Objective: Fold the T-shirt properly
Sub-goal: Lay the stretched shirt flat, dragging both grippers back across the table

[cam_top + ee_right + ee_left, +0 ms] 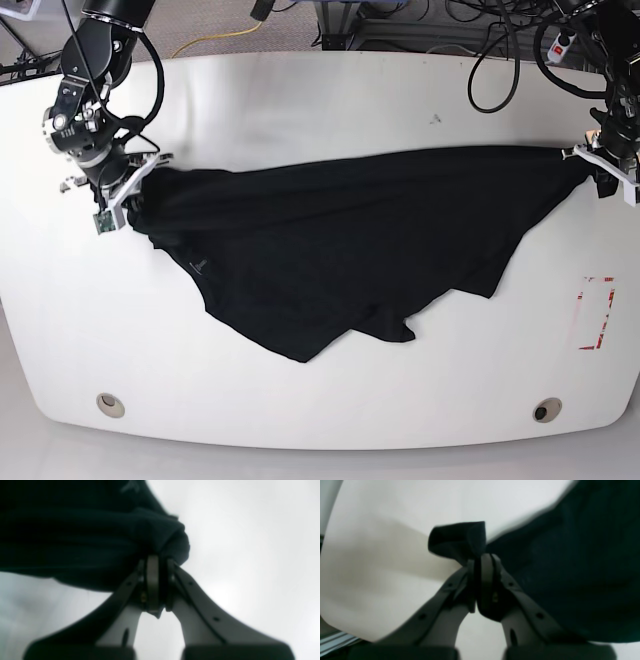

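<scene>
Your left gripper and right gripper each pinch the T-shirt, stretching it; next, lay it flat on the worktop.

I can read no words, numbers or brand names anywhere here. The T-shirt I hold carries only a tiny pale mark near its left end, too small to make out. To the right of the T-shirt, a red outlined rectangle marks the table; it bears no legible writing.
</scene>
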You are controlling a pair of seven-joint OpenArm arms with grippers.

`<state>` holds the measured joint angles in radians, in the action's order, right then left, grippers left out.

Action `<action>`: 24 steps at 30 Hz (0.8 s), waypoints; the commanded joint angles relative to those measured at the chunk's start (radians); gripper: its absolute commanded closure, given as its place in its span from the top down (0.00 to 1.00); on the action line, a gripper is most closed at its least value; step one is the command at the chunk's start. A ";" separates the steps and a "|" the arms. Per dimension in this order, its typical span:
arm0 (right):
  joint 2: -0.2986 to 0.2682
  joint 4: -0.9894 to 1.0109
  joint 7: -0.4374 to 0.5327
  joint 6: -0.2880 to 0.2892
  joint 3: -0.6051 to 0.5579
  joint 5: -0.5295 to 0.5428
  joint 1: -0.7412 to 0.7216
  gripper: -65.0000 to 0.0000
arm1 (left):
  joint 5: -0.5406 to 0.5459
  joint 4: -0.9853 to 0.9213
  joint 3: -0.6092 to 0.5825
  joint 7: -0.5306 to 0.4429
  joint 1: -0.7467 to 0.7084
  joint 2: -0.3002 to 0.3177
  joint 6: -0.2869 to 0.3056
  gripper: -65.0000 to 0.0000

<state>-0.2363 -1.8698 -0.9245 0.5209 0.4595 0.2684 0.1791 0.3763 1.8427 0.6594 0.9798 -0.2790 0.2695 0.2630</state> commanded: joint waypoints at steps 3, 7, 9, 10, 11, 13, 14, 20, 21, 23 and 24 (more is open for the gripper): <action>0.025 -0.014 0.020 0.002 0.011 0.009 0.043 0.00 | 0.000 0.015 0.007 -0.017 -0.027 0.015 0.005 0.00; 0.048 -0.011 0.020 0.002 0.012 0.007 0.081 0.00 | 0.000 0.015 0.007 -0.020 -0.052 0.015 0.005 0.00; 0.059 -0.011 0.020 0.002 0.015 0.007 0.096 0.00 | 0.000 0.015 0.007 -0.020 -0.058 0.015 0.005 0.00; 0.061 -0.011 0.020 0.002 0.028 0.007 0.109 0.00 | 0.000 0.015 0.007 -0.020 -0.058 0.015 0.006 0.00; 0.064 -0.012 0.020 0.002 0.031 0.007 0.115 0.00 | 0.000 0.015 0.007 -0.020 -0.059 0.015 0.006 0.00; 0.079 -0.011 0.020 0.002 0.038 0.006 0.124 0.00 | 0.000 0.015 0.007 -0.020 -0.061 0.015 0.006 0.00; 0.085 -0.011 0.020 0.002 0.041 0.002 0.130 0.01 | 0.000 0.015 0.007 -0.020 -0.064 0.017 0.006 0.00; 0.094 -0.011 0.020 0.002 0.041 0.001 0.158 0.08 | 0.000 0.015 0.007 -0.022 -0.075 0.023 0.008 0.00; 0.094 -0.011 0.020 0.002 0.041 0.002 0.164 0.11 | 0.000 0.015 0.007 -0.022 -0.075 0.023 0.008 0.00; 0.094 -0.015 0.020 0.002 0.041 0.007 0.178 0.21 | 0.000 0.015 0.007 -0.022 -0.075 0.023 0.008 0.00; 0.094 -0.018 0.020 0.002 0.041 0.007 0.184 0.28 | 0.000 0.015 0.007 -0.022 -0.075 0.023 0.008 0.00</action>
<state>-0.1303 -1.8637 -0.9203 0.5213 0.4961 0.2672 0.3546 0.3752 1.8416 0.6594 0.9787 -0.3546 0.2745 0.2703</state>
